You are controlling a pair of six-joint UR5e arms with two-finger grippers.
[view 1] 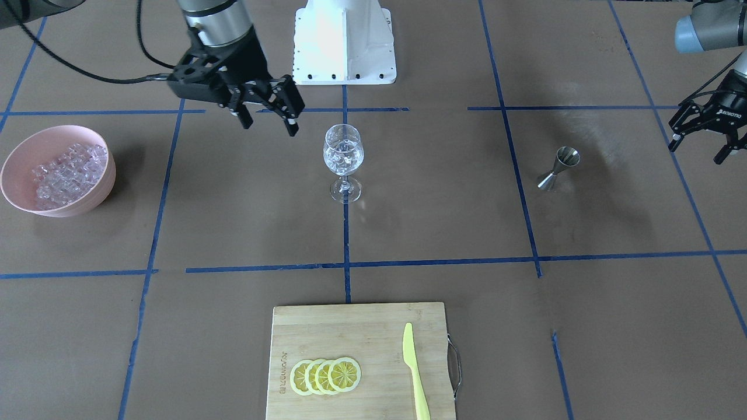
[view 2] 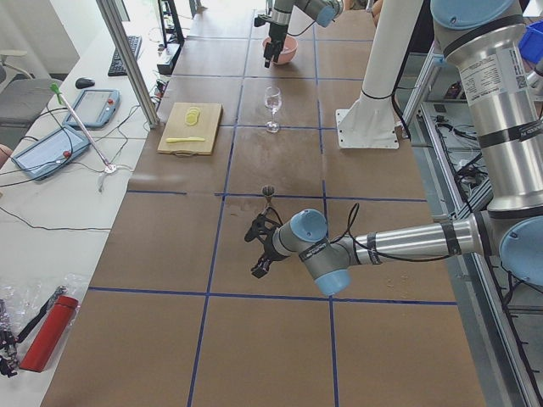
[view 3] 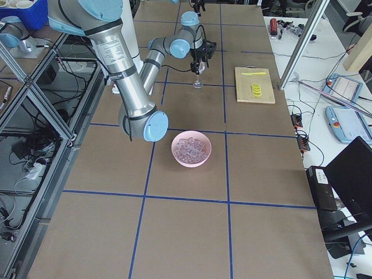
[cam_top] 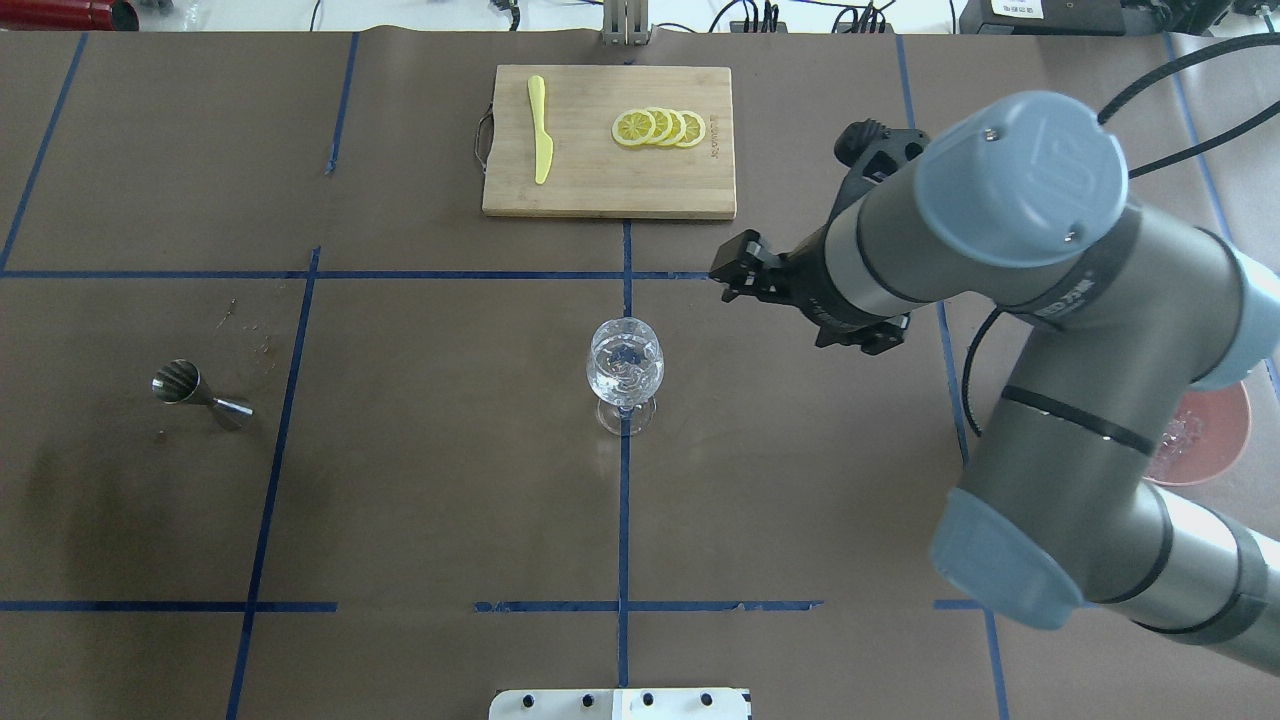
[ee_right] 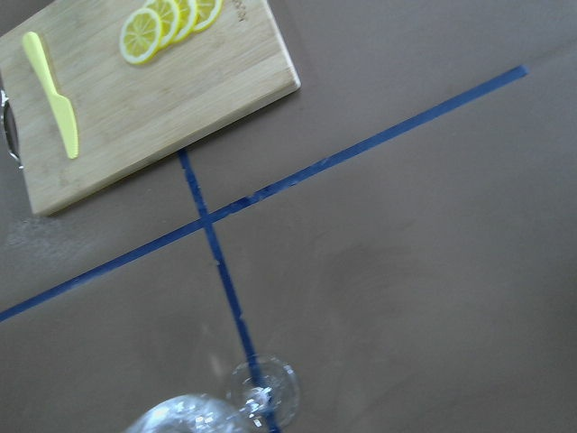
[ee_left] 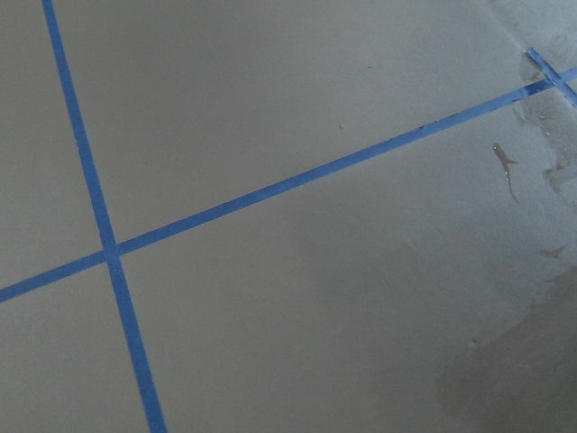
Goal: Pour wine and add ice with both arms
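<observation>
Ice [view 1: 67, 169] in small clear glassy cubes fills much of the round pink plastic bowl [view 1: 99, 195] at the far left of the table as seen from across it. More clear lumps, which look like ice, sit inside the clear stemmed wine glass [view 1: 343, 160] that stands upright on the blue tape line at mid-table; whether liquid lies among them I cannot tell. The right arm's black two-finger gripper [view 1: 268, 124] hangs in the air just left of the glass's rim in that view, not touching it, with its fingers spread wide and nothing between them. The left arm's black gripper [view 1: 697, 150] hovers at the far right edge, well apart from the glass and beyond the small steel double-cone jigger [view 1: 559, 168], and it too is spread and empty. Nearest the camera lie a rectangular bamboo cutting board [view 1: 350, 326], a fanned row of yellow lemon slices [view 1: 325, 376] and a pale yellow plastic knife [view 1: 414, 367]. If more ice is wanted, the bowl lies well to the left of the right gripper, on the side away from the glass. The right arm is by far the nearer one, and it would have to swing away from the glass and come down into the heap.
</observation>
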